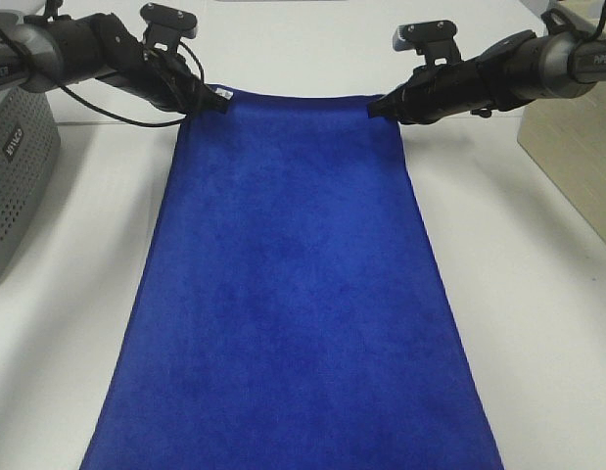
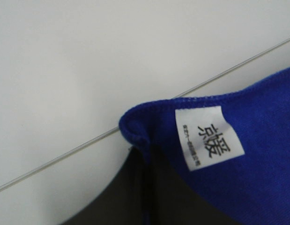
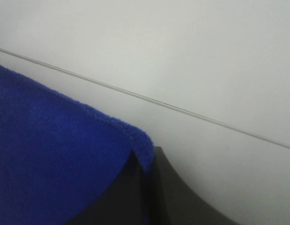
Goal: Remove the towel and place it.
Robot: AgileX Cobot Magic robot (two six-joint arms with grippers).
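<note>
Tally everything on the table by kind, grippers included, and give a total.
Blue towel: 1
White tag on the towel: 1
Grey perforated basket at the left edge: 1
Pale box at the right edge: 1
Grippers: 2, left gripper and right gripper, each shut on a towel corner
Total: 6

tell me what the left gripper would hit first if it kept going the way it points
Probably the towel-covered table: the left gripper, shut on the towel corner, points down at a slant toward it. Depth is hard to judge.
</note>
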